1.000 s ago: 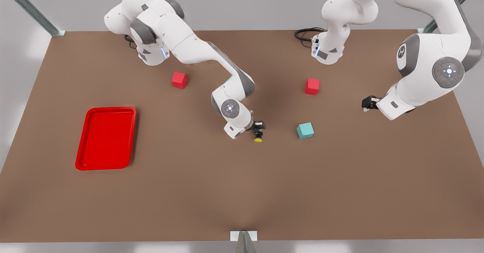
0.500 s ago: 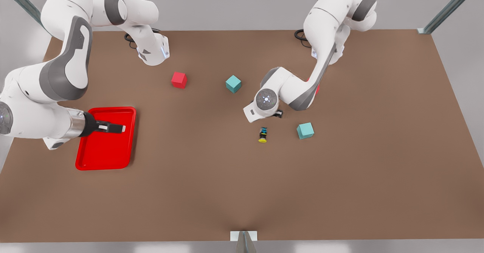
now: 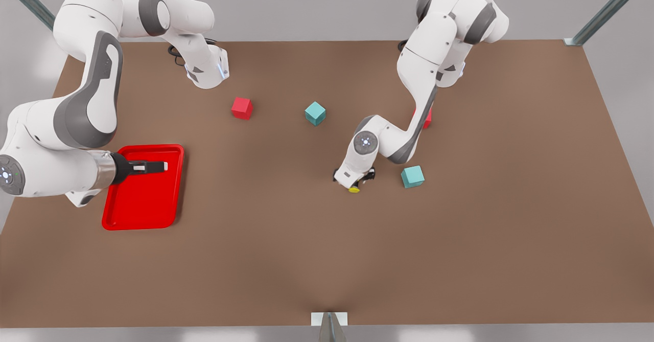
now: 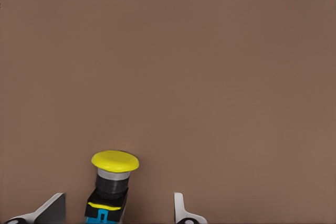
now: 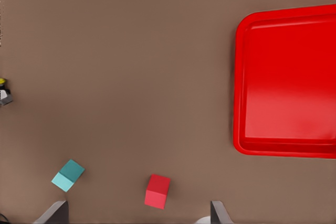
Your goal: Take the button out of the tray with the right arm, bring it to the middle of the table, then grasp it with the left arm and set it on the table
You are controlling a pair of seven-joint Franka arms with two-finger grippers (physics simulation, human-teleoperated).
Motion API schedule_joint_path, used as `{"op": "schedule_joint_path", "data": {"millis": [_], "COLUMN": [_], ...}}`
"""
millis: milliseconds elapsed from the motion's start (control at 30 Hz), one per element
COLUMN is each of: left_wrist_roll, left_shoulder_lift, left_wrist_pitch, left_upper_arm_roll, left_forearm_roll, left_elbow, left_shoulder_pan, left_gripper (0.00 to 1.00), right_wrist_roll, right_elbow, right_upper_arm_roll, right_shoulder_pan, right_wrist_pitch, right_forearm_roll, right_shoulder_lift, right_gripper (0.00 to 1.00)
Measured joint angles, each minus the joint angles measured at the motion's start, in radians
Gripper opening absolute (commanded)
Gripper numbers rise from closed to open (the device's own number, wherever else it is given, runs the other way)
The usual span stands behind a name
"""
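The tiny black-based, yellow-capped button (image 4: 111, 184) lies on its side near the middle of the matte brown table (image 3: 327, 250). The left gripper (image 3: 357, 181) straddles it, fingers (image 4: 181, 211) wide, seemingly not touching. Toward the table's edge, the right gripper (image 3: 150, 167) hangs over the shallow red plastic tray (image 3: 145, 219), fingers spread.

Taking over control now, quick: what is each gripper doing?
Left gripper: open, fingers straddling the button at mid-table, not gripping.
Right gripper: open, holding nothing, over the tray.
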Motion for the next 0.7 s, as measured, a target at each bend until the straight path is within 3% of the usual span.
{"op": "schedule_joint_path", "data": {"millis": [300, 567, 700], "left_wrist_roll": [0.014, 0.076, 0.099], "left_shoulder_lift": [0.015, 0.033, 0.041], "left_wrist_pitch": [0.006, 0.011, 0.011], "left_upper_arm_roll": [-0.016, -0.069, -0.072], "left_forearm_roll": [0.043, 0.042, 0.041], "left_elbow": [-0.022, -0.007, 0.002], "left_shoulder_pan": [-0.001, 0.085, 0.085], "left_gripper": [1.00, 1.00, 0.82], "right_wrist_roll": [-0.059, -0.100, -0.117], "right_elbow": [-0.020, -0.035, -0.038], "right_upper_arm_roll": [-0.005, -0.004, -0.002], "right_shoulder_pan": [-0.024, -0.005, 0.016], "right_wrist_pitch": [0.013, 0.059, 0.070], "right_forearm_roll": [0.015, -0.072, -0.093], "right_shoulder_lift": [0.004, 0.012, 0.018], "right_gripper": [1.00, 1.00, 1.00]}}
